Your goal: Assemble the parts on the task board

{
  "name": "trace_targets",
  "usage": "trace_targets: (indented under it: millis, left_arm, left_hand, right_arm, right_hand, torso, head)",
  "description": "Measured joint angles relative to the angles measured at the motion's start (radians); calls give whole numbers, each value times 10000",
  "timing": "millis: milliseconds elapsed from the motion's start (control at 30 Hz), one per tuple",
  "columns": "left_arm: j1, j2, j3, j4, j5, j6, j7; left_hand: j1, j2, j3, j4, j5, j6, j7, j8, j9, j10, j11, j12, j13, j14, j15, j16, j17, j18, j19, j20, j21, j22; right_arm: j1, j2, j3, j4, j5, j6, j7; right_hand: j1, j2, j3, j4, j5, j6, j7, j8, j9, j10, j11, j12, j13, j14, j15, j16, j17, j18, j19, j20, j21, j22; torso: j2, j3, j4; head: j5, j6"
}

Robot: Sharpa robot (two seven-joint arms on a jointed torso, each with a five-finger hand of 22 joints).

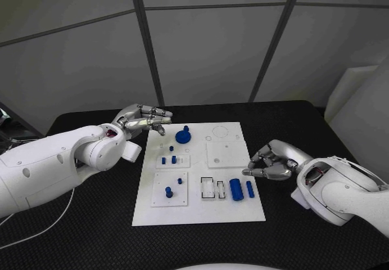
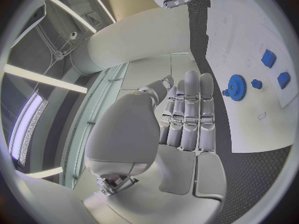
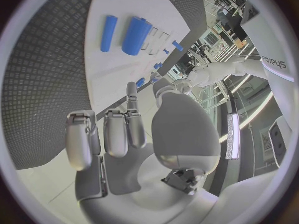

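White task board (image 1: pixel 243 211) on black worktop (image 1: pixel 81 225); we note left robot hand (image 1: pixel 146 119) and right robot hand (image 1: pixel 271 161) both empty, fingers curled.

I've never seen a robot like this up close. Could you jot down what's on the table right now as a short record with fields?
Table: black table
Board: white task board lying flat in the middle
Gear: blue gear near the board's far left corner
Cylinders: thick blue cylinder and thin blue rod lying side by side
Left hand: left hand near the board's far left corner, holding nothing
Right hand: right hand by the board's right edge, fingers curled, empty
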Motion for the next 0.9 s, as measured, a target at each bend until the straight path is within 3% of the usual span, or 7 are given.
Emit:
trace_targets:
  millis: [100, 233, 433, 900]
  left_arm:
    - [-20, -3, -3, -11, 22, -4, 5]
    - [-38, -1, -5, -13, 49, -7, 10]
    - [-55, -19, -9, -20, 77, -13, 13]
    - [-76, -62, -9, -88, 109, -18, 13]
  left_hand:
    - [0, 0, 0, 0, 0, 0, 0, 0, 0, 0, 0, 0, 0, 0, 0, 0, 0, 0, 0, 0, 0, 0]
    - [-68, 68, 0, 0, -39, 0, 0, 0, -1, 0, 0, 0, 7, 29, 29, 0, 0, 0, 0, 0, 0, -11]
    - [-68, 68, -34, 34, -81, 0, 0, 0, 3, 0, 0, 0, 9, 35, 35, 0, 1, 0, 0, 0, 0, -30]
    - [-67, 67, -45, 45, -118, 0, 0, 0, 9, 0, 0, 0, 19, 35, 35, -37, 1, 1, 37, 36, -40, -47]
  right_arm:
    - [-114, -11, -88, 101, -375, 63, -521]
    - [-329, 99, -171, 165, -726, 179, -1032]
    - [-553, 385, -210, 176, -1047, 277, -1466]
    - [-635, 637, -214, 243, -1574, 88, -1787]
  right_hand:
    - [72, -72, -353, 312, 0, -109, -3, 0, 298, 0, 0, 38, 0, 0, 0, 24, 0, 1, 0, 0, 0, 0]
    - [165, -165, -820, 642, 0, -199, 14, 0, 607, 0, 0, 38, -1, 0, 0, 82, -1, 2, 0, 1, 0, 0]
    - [313, -128, -1256, 1053, 0, -268, 16, -50, 957, 0, 1, 38, -1, 0, 1, 83, -1, 2, 0, 1, 0, 0]
    - [264, -80, -1457, 1144, 52, -268, 16, -50, 1202, 0, 1, 79, -2, 0, 1, 121, -3, 4, 0, 2, 0, 0]
  torso:
    - [-18, -7, -39]
    - [-23, -8, -46]
    - [-23, -5, -52]
    - [-12, -5, -46]
  head:
    - [-12, -37]
    - [-8, -77]
    - [75, -121]
    - [140, -184]
